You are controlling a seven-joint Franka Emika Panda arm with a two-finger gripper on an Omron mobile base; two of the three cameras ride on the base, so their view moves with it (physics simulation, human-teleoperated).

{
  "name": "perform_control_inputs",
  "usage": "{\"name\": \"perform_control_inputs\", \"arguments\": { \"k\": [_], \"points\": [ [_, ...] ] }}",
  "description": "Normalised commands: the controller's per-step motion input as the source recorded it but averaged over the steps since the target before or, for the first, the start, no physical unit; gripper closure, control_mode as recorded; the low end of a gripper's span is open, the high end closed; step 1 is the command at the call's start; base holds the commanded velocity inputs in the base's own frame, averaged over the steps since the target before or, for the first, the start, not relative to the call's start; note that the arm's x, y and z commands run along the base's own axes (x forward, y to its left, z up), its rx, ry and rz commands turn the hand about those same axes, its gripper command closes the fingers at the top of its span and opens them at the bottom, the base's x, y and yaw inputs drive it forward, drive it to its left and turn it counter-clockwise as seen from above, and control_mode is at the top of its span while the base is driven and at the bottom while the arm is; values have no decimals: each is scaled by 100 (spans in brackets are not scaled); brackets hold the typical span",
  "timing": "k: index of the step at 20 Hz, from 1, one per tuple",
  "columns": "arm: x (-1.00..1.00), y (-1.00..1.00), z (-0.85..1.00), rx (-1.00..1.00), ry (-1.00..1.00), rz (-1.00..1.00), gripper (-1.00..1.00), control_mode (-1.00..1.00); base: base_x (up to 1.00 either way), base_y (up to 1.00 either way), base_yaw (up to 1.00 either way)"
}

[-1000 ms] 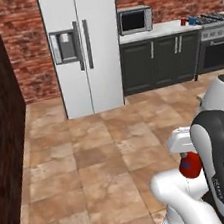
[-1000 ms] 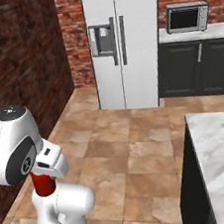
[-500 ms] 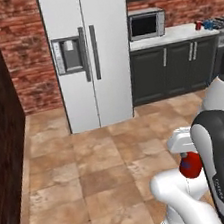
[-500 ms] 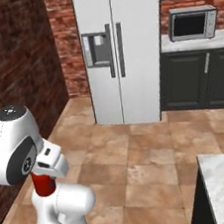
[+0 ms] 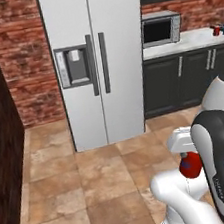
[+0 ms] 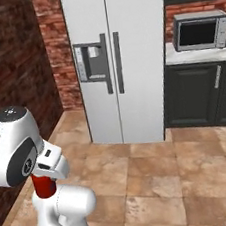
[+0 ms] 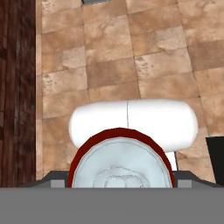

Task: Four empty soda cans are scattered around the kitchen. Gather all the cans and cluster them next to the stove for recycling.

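The kitchen has a red brick wall [image 5: 22,51], a tan tiled floor [image 5: 79,189] and dark cabinets [image 6: 203,95]. One white two-door fridge [image 5: 96,60] stands against the brick; just right of it one white counter [image 5: 190,42] carries one grey microwave [image 5: 159,29] at its left end. The left base view alone shows the counter's right end, where small cans [image 5: 222,29] stand, red and blue, too small to count. One red can [image 5: 190,165] sits in the gripper [image 5: 187,160], low in front of the arm; its jaws pinch it. The right base view shows it [image 6: 43,186] upright. The hand view looks straight onto its silver top [image 7: 120,164], above the floor.
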Motion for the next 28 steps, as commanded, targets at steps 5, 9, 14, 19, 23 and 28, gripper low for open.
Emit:
{"name": "perform_control_inputs", "arguments": {
  "k": [5,9,14,19,23,28],
  "points": [
    [0,0,0,0,0,0,100,100,83,-16,0],
    [0,0,0,0,0,0,100,100,25,-77,0],
    [0,0,0,0,0,0,100,100,4,-98,0],
    [0,0,0,0,0,0,100,100,34,-92,0],
    [0,0,0,0,0,0,100,100,67,-84,0],
    [0,0,0,0,0,0,100,100,86,-85,0]
  ]
}}
